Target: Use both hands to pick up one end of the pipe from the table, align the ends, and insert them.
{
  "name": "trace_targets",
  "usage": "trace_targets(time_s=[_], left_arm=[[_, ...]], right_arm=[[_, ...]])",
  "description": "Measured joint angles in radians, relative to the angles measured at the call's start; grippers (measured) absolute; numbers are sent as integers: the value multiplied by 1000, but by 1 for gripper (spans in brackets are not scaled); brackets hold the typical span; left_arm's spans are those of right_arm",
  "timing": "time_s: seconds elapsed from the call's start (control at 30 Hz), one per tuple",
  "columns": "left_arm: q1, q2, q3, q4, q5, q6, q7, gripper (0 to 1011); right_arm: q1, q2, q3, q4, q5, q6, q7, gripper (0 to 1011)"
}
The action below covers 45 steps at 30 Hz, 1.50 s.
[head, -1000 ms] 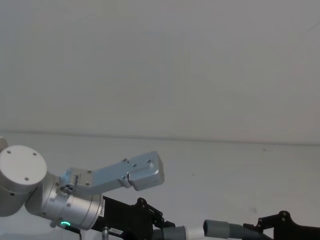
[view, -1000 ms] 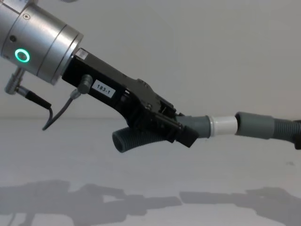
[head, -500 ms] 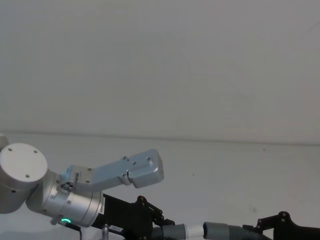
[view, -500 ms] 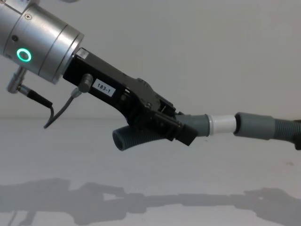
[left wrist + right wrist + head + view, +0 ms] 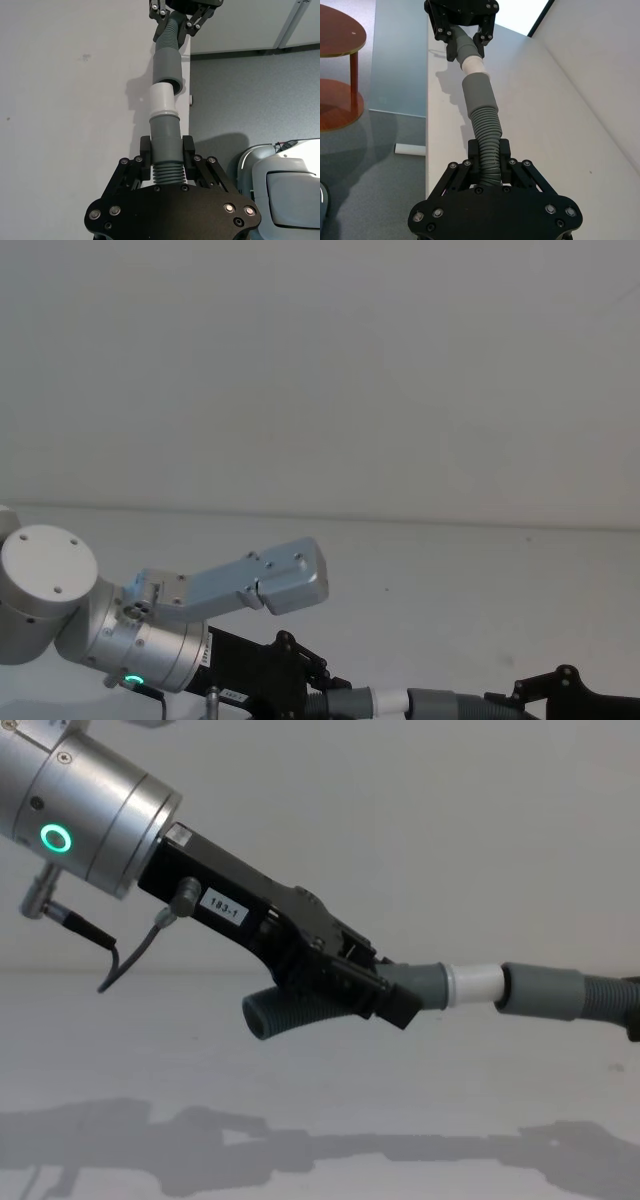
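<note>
My left gripper (image 5: 372, 992) is shut on the smooth grey cuff of one pipe piece (image 5: 290, 1012), held above the table (image 5: 200, 1070). Its smooth grey cuff (image 5: 425, 985) ends in a white tip (image 5: 472, 984). That tip lines up with the mouth of the wider grey cuff (image 5: 540, 990) of the other piece and meets it. My right gripper (image 5: 489, 156) is shut on that piece's ribbed hose (image 5: 485, 125). In the left wrist view the left gripper (image 5: 166, 156) clamps the cuff below the white tip (image 5: 163, 100), with the wide cuff (image 5: 166, 65) and the right gripper (image 5: 181, 17) beyond.
The table's edge (image 5: 427, 125) runs beside the pipes, with grey floor beyond it. A red-brown round side table (image 5: 340, 35) stands on that floor. A plain pale wall (image 5: 320, 370) rises behind the table.
Both pipe pieces and grippers have stayed at about the same height in the head view. The ends stay in line, and a little less of the white tip shows.
</note>
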Motion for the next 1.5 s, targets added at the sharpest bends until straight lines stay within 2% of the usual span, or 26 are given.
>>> trace_targets(time_s=[1.0, 1.5], left_arm=[[1, -4, 2, 10, -5, -9, -2, 327], [-8, -10, 6, 31, -6, -25, -21, 327]], right_arm=[[14, -9, -5, 5, 25, 10, 16, 204], [26, -14, -9, 7, 40, -10, 40, 204]])
